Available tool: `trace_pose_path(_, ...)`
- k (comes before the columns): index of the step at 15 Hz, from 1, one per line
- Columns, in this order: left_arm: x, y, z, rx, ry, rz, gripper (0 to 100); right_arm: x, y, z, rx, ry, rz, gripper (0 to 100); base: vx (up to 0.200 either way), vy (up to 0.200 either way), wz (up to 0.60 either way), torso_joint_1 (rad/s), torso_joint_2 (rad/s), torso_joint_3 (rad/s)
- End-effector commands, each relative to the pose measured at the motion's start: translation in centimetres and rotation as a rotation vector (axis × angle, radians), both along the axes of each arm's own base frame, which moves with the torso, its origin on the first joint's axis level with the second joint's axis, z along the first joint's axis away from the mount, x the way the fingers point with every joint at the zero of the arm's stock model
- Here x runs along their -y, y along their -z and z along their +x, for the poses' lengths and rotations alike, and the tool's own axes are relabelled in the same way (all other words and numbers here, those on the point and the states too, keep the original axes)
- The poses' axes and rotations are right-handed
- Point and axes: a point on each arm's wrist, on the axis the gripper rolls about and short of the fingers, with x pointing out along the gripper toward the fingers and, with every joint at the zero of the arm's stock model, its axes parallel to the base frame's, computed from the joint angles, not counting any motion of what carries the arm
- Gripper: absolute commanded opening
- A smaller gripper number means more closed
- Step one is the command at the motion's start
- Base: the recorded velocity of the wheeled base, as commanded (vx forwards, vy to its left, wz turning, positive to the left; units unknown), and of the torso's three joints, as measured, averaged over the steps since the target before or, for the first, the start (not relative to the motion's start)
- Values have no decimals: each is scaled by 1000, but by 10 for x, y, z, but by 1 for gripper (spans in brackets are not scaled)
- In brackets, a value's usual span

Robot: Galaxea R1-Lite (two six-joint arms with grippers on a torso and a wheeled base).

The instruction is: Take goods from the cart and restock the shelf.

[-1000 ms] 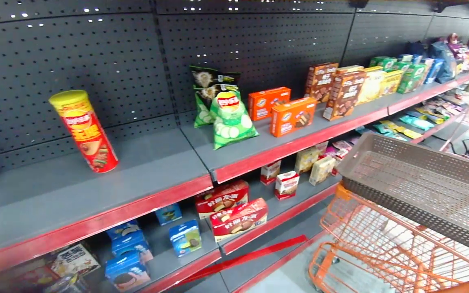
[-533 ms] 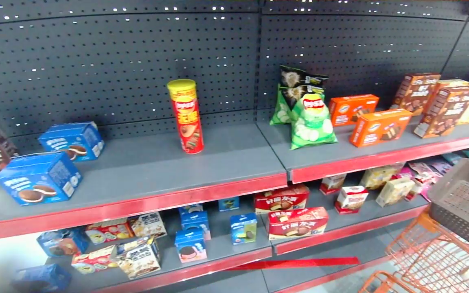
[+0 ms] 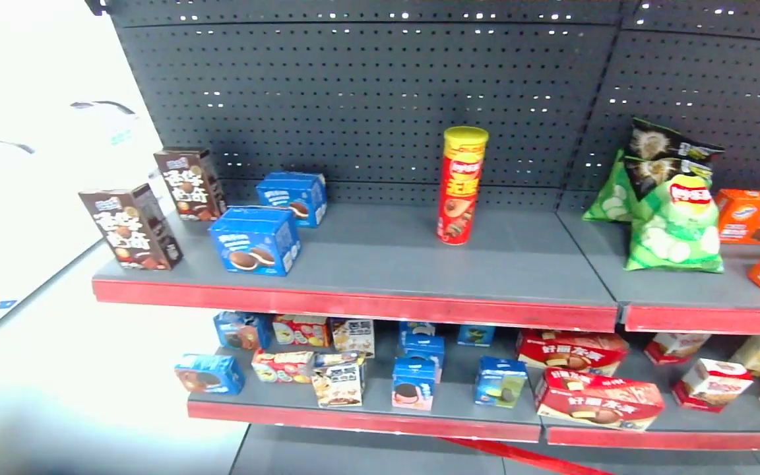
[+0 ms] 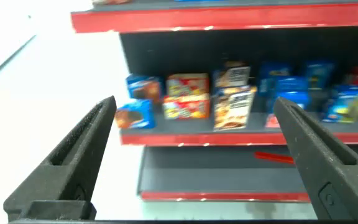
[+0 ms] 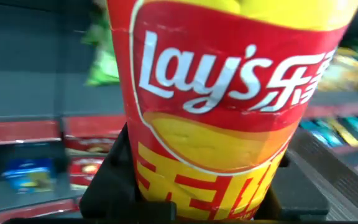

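My right gripper [image 5: 197, 190] is shut on a red and yellow chips can [image 5: 229, 93], which stands upright in it in the right wrist view. A matching chips can [image 3: 462, 185] stands upright on the grey upper shelf [image 3: 380, 264], near the pegboard back. My left gripper [image 4: 196, 106] is open with nothing between its fingers, and faces the lower shelf [image 4: 229, 138] with its small boxes.
Two blue cookie boxes [image 3: 254, 241] and two brown boxes [image 3: 130, 227] stand at the upper shelf's left end. Green chips bags [image 3: 673, 224] and orange boxes [image 3: 759, 214] sit to the right. Bare shelf lies on both sides of the standing can. A white wall [image 3: 24, 198] borders the shelf's left.
The head camera has swung left along the shelf. The orange cart has passed out of view and the shelf's left end and white wall have come in.
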Motion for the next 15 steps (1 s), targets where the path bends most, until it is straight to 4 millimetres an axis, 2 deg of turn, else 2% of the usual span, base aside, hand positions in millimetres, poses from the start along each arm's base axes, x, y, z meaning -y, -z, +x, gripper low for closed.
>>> trace_pose_path(1,0,0,0,0,0,2,100,0,2,1,-8,1,0,0,0,0,0,0,0,0)
trace_pose_path(4,0,0,0,0,1,0,100,0,3,0,-9,4,0,0,0,0,0,0,0,0)
trace_pose_path(5,0,0,0,2,1,0,100,0,3,0,-8,1,1,0,0,0,-600,2,2,2)
trace_pose_path(10,0,0,0,2,1,2,100,0,3,-1,-6,1,0,0,200,0,-600,1,2,2)
trace_pose_path(11,0,0,0,2,0,2,100,0,3,-1,-7,4,-2,0,200,0,0,12,12,2)
trace_pose_path(15,0,0,0,2,-2,0,100,0,4,-1,-11,4,0,0,0,0,0,0,0,0)
